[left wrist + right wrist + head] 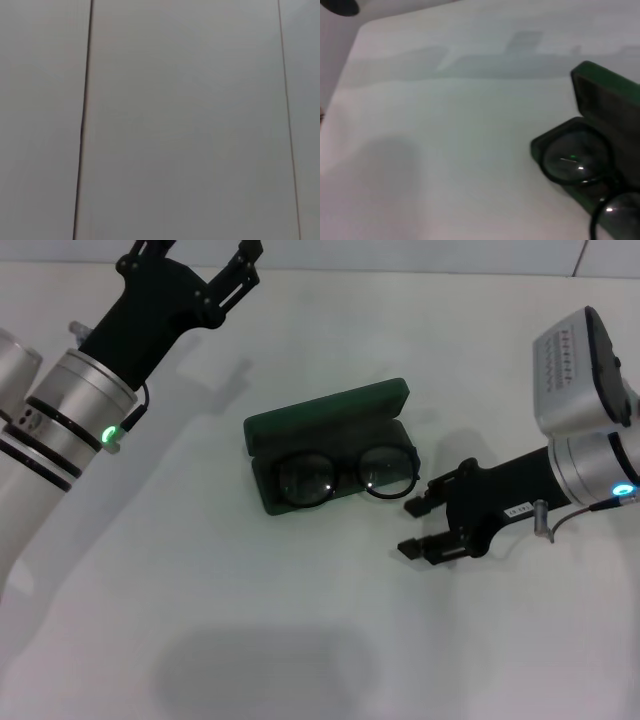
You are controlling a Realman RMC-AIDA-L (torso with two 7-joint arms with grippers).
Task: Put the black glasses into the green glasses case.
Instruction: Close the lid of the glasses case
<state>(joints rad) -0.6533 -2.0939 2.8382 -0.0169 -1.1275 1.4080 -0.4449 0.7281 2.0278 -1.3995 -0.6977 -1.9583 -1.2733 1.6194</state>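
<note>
The green glasses case (pixel 325 418) lies open in the middle of the white table, its lid raised at the back. The black glasses (pixel 345 475) lie in its tray, lenses up, the right lens rim reaching over the case's right end. My right gripper (pixel 416 528) is open and empty, just right of the case at table level. The right wrist view shows the case (pixel 600 85) and the glasses (pixel 577 162) in it. My left gripper (pixel 205 255) is open, raised at the far left, away from the case.
The white table (pixel 300 640) carries the arms' shadows at the front and behind the case. The left wrist view shows only plain pale panels with a dark seam (pixel 85 120).
</note>
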